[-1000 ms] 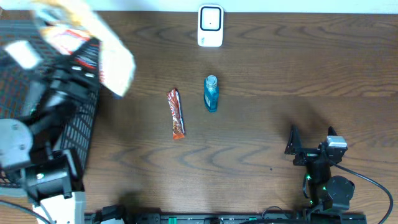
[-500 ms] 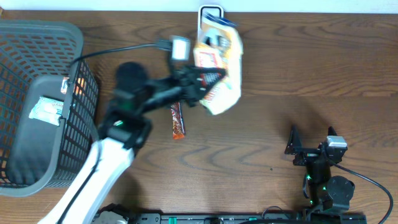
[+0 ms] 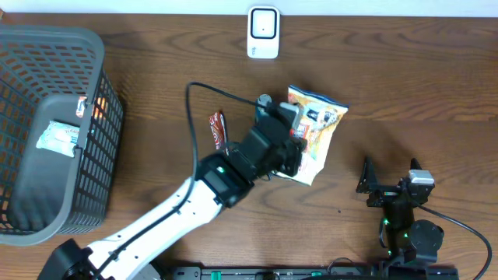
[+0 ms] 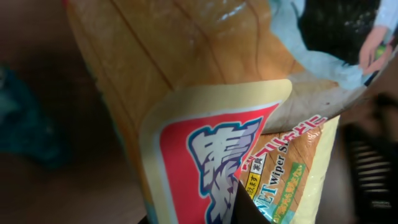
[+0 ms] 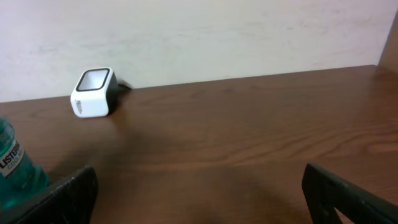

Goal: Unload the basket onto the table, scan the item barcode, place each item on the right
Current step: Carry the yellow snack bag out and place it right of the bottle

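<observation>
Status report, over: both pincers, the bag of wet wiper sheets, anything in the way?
Copy: left pincer shut on bag of wet wiper sheets; right pincer open, empty. Bag apart from scanner. Near the path: teal bottle.

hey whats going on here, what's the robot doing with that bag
The left gripper is shut on a bag of wet wiper sheets, holding it near the middle of the table, close to the candy bar and the blue bottle. The white scanner sits at the far edge, and the bag is not in front of it right now. The right gripper rests open at its own side, holding nothing. The basket on the left has a white packet in it.
</observation>
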`<control>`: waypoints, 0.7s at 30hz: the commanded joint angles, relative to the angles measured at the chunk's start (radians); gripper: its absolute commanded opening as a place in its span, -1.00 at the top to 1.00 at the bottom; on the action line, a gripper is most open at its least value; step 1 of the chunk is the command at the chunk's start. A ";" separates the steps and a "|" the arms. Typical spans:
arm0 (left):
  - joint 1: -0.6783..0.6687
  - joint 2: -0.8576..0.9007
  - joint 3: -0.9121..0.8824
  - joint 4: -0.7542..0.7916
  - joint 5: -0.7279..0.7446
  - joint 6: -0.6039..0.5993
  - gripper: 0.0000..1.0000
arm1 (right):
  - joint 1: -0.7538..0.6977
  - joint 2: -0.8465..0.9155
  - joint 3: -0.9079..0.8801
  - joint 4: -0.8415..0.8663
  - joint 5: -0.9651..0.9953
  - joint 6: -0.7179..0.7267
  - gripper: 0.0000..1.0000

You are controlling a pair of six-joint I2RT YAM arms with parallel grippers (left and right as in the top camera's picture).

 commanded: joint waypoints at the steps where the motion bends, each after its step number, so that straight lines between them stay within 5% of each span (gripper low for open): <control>1: -0.013 0.076 0.018 -0.026 -0.189 0.073 0.85 | 0.002 -0.004 -0.001 -0.004 0.001 -0.010 -0.99; 11: -0.015 0.284 0.018 -0.003 -0.187 0.072 0.84 | 0.002 -0.004 -0.001 -0.004 0.001 -0.010 -0.99; 17: -0.036 0.248 0.024 -0.002 -0.188 0.069 -0.13 | 0.002 -0.004 -0.001 -0.004 0.001 -0.010 -0.99; 21: -0.054 0.172 0.024 -0.003 -0.187 0.068 -0.26 | 0.002 -0.004 -0.001 -0.004 0.001 -0.010 -0.99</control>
